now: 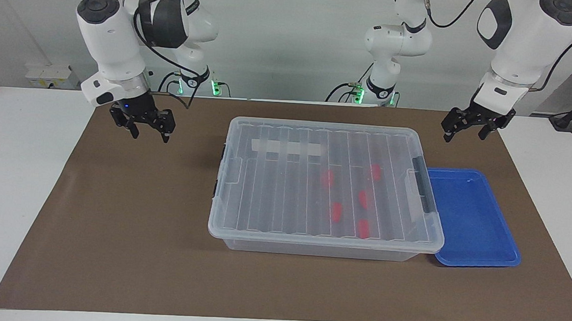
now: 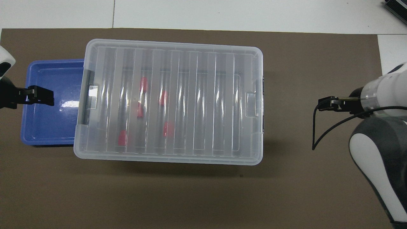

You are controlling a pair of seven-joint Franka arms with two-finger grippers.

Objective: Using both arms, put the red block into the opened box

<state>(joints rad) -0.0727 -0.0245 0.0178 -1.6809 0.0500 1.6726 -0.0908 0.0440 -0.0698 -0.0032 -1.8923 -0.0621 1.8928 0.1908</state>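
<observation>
The box is a clear bin on the brown mat with its ribbed lid down on it. Several red blocks lie inside under the lid, such as one red block. My right gripper hangs open and empty over the mat, well apart from the box at the right arm's end. My left gripper waits open and empty in the air over the blue tray's outer edge.
A shallow blue tray lies against the box toward the left arm's end, with nothing in it. The brown mat covers the table's middle, with white table at both ends.
</observation>
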